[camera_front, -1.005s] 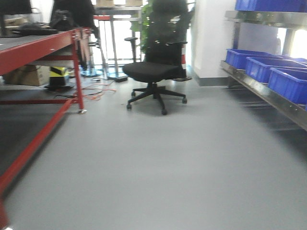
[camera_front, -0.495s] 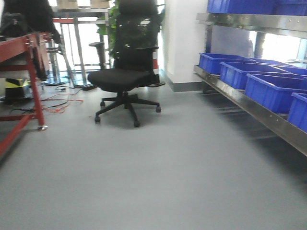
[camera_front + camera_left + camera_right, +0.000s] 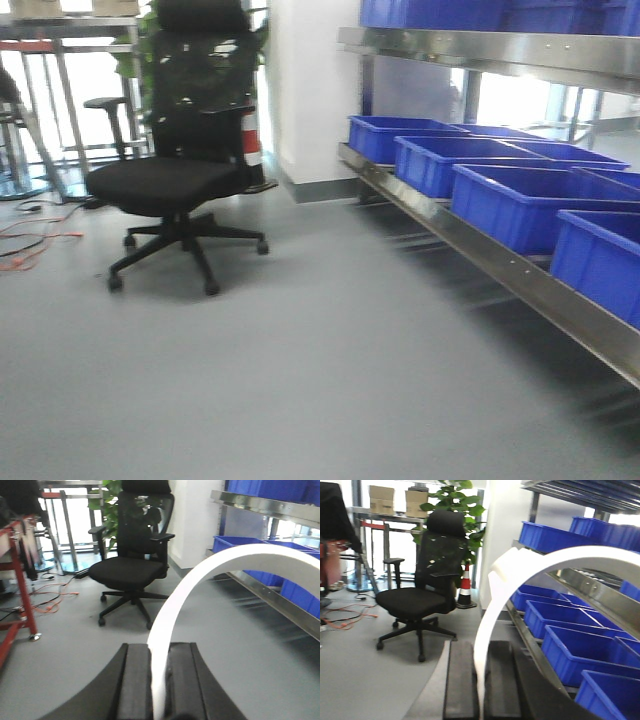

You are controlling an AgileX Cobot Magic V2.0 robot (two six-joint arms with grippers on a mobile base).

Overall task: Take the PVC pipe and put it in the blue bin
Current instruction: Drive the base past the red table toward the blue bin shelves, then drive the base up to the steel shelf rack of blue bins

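The white curved arc is part of each gripper. In the left wrist view it rises from between the black pads of my left gripper (image 3: 159, 650), which is shut and holds no pipe, and bends off to the right. In the right wrist view the white part (image 3: 492, 600) arches the same way out of my right gripper (image 3: 480, 647), also shut and holding no pipe. Several blue bins (image 3: 520, 200) sit in a row on a low steel shelf on the right, with the nearest blue bin (image 3: 580, 652) just right of the right gripper. The front view shows neither gripper nor pipe.
A black office chair (image 3: 180, 180) stands on the grey floor at left centre. The steel shelf rail (image 3: 480, 262) runs along the right side, with an upper shelf (image 3: 500, 48) above it. A red table frame (image 3: 20, 580) and orange cables (image 3: 30, 240) lie to the left. A traffic cone (image 3: 465, 587) stands by the wall.
The front view has swung to the right: the chair slid left in frame, the red table left the view, and the blue bins and shelf grew larger and closer.
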